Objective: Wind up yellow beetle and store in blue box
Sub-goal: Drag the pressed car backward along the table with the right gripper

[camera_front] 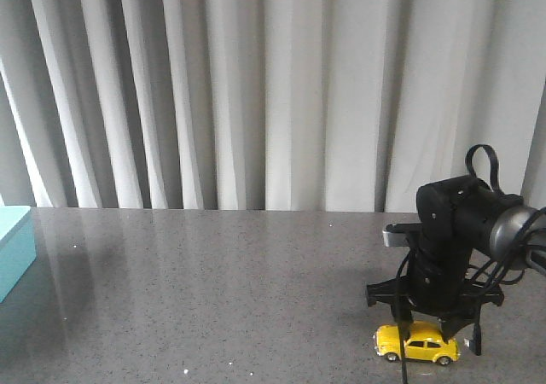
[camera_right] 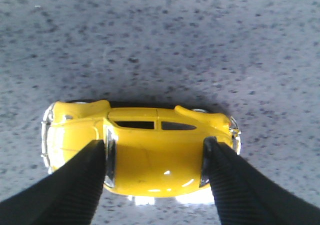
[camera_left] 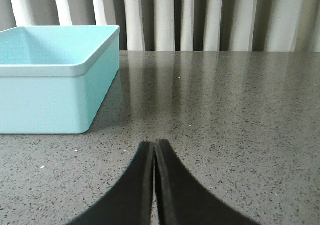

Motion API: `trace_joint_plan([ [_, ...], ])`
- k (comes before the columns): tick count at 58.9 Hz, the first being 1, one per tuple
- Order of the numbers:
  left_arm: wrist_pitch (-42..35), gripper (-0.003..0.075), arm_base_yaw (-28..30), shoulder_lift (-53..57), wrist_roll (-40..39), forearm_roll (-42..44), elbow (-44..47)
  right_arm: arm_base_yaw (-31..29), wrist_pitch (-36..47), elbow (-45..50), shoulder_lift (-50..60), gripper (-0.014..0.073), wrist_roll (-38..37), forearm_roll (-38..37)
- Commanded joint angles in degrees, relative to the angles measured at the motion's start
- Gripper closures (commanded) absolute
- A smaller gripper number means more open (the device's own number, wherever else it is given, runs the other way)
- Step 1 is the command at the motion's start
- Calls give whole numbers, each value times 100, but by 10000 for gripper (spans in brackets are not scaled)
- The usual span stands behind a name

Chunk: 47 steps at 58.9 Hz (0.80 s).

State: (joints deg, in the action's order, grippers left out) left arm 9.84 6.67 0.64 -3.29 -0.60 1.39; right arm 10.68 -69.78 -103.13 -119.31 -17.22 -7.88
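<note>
Yellow beetle point(camera_right: 145, 150) on grey worktop point(camera_front: 213, 299), near-right. I see right claw point(camera_right: 156, 157) straddling roof front-to-back, fingers at windscreens, can't tell if clamped. Left claw point(camera_left: 155, 150) closed, empty, nr blue box point(camera_left: 55, 85) at far left.

We see pale grey curtains point(camera_front: 256, 94) hanging in long vertical folds across the whole far side. Before them lies a dark grey speckled table point(camera_front: 213, 299), its glossy top faintly mirroring the folds along the far edge.
</note>
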Motion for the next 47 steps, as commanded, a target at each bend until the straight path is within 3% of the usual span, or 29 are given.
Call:
trace_joint_plan([
  [1,-394,726,-2,85,-56,-13,-84,-246,-389,-55,163,183,139,-233],
  [11,-394,726,-2,85,-56,-13,-84,-465,-389,97,163,183,364,-317],
  [33,-394,726,-2,85,-56,-13,-84,-535,-401,691,163,183,379,-1463],
  [47,-394,726,-2,85,-56,-13,-84,-869,-401,685,181,183,435,-1504],
])
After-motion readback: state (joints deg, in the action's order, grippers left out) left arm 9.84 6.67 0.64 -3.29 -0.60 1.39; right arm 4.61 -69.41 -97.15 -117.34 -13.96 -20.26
